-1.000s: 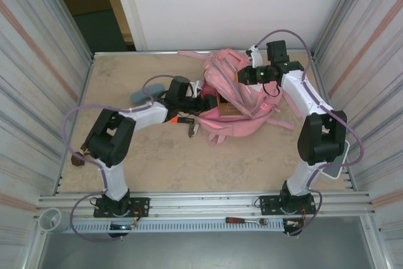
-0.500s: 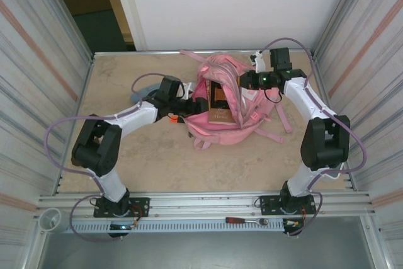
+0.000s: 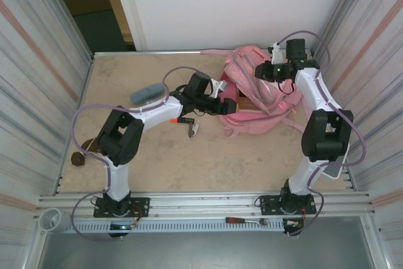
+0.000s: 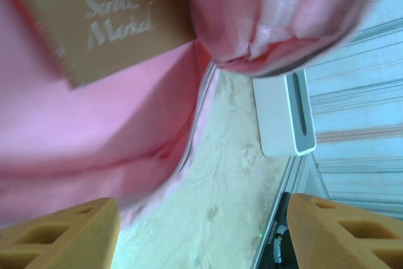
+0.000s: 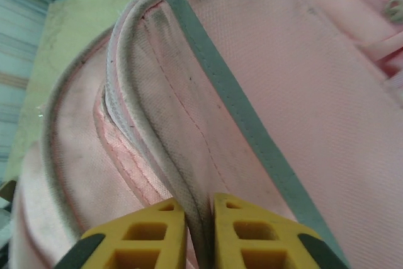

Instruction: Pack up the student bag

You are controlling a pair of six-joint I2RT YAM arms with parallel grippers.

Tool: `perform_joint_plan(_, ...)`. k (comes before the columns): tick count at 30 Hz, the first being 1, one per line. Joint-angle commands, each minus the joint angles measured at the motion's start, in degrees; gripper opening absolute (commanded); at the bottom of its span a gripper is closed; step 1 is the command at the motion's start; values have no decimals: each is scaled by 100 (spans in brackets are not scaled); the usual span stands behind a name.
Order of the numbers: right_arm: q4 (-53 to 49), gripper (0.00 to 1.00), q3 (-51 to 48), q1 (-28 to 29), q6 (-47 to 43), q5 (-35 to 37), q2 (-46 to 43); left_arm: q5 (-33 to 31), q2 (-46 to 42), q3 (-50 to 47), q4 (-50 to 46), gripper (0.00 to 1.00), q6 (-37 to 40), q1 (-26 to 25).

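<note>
- While both arms reached toward the far right of the counter, the student bag lay slumped there, close to the back edge and the right wall, with its pink straps trailing toward the near side.
- Left gripper: the fingers stood wide apart with nothing between them. Bare counter and the lower edge of the pink fabric showed past the gap. From above, this gripper sat at the bag's left side, at its opening.
- A brown notebook with pale lettering on its cover sat inside the pink fabric, just ahead of the left gripper. From above it showed as a brown patch in the bag's mouth.
- Right gripper: the fingers stood almost together on the bag's upper part. A grey piped seam ran into the narrow slit between them, so that ridge of fabric looked pinched.
- A grey strip crossed the pink panel diagonally, just beyond the right fingers.
- A white flat block lay on the counter by the ribbed wall, apart from the bag.
- A grey-blue pouch lay just beyond the left forearm, well apart from the bag.
- An orange-and-black pen-like item and a small pale item lay near the left forearm, too small to identify.
</note>
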Motion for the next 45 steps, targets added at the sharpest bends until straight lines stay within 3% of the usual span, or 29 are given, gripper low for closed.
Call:
perform_joint_plan(1,-241,20,-121,-35,16,351,-32,-16,-502,-508,-428,72,569,193)
perform_joint_plan(5,-113,32,-366,-18,199,237,-112,-118,-1110,-1243,-481,74,920,442)
perform_joint_plan(8,36,47,-731,1,302,203,-357,-329,-1586,-1541,-516,77,1037,637)
perform_joint_plan(11,311,61,-1299,-154,557,739,-807,-569,-1918,-1606,-567,78,1028,815)
perform_joint_plan(14,620,80,-1830,-736,1086,1357,-1079,-743,-2015,-1575,-560,79,951,972)
perform_joint_plan(18,1260,100,-2120,-1526,1937,1297,-701,-868,-1961,-1563,-501,79,721,1233)
perform_joint_plan(23,1243,97,-1274,-1441,1845,1109,313,-1098,-2011,-1754,-562,78,443,1729)
perform_joint_plan(31,110,88,504,-978,523,1210,1654,-1494,-1982,-1992,-543,78,26,3132)
perform_joint_plan(36,-570,89,1846,-658,-260,1818,2282,-1672,-1623,-1523,-858,78,307,3318)
perform_joint_plan(40,-854,91,2496,-492,-400,2266,2333,-2337,-1314,-996,-1141,79,660,3357)
perform_joint_plan(45,-347,99,1631,-166,-399,3231,1339,-3321,-514,110,-1933,84,1443,3411)
